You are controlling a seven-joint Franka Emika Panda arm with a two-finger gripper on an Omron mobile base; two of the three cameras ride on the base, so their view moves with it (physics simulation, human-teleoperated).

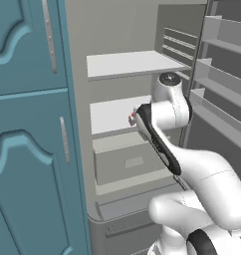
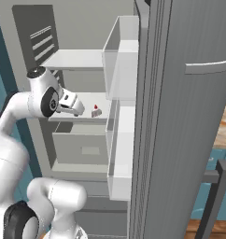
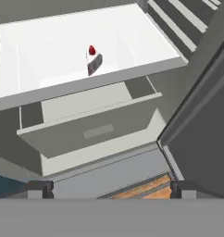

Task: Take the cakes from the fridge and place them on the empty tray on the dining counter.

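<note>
Hand view, item: one small white-grey cake wedge (image 3: 92, 61) with red cherry, near the front edge of the fridge's white middle shelf (image 3: 49, 44). My gripper (image 2: 79, 108) hovers beside it, jaws spread wide, empty, lined up for reaching in.

Left base view: behind arm (image 1: 192, 169), on its left, looks forward and down into open fridge (image 1: 122, 35), quite near; teal cabinet (image 1: 28, 124) fills left side.
Right base view: behind arm on its right, same fridge seen past edge of open door (image 2: 180, 116).
Hand view: looks down along end effector (image 3: 111, 187) onto middle shelf (image 3: 40, 51) and drawer (image 3: 86, 132), near.
All three share middle shelf with cake wedge (image 3: 92, 60).
</note>
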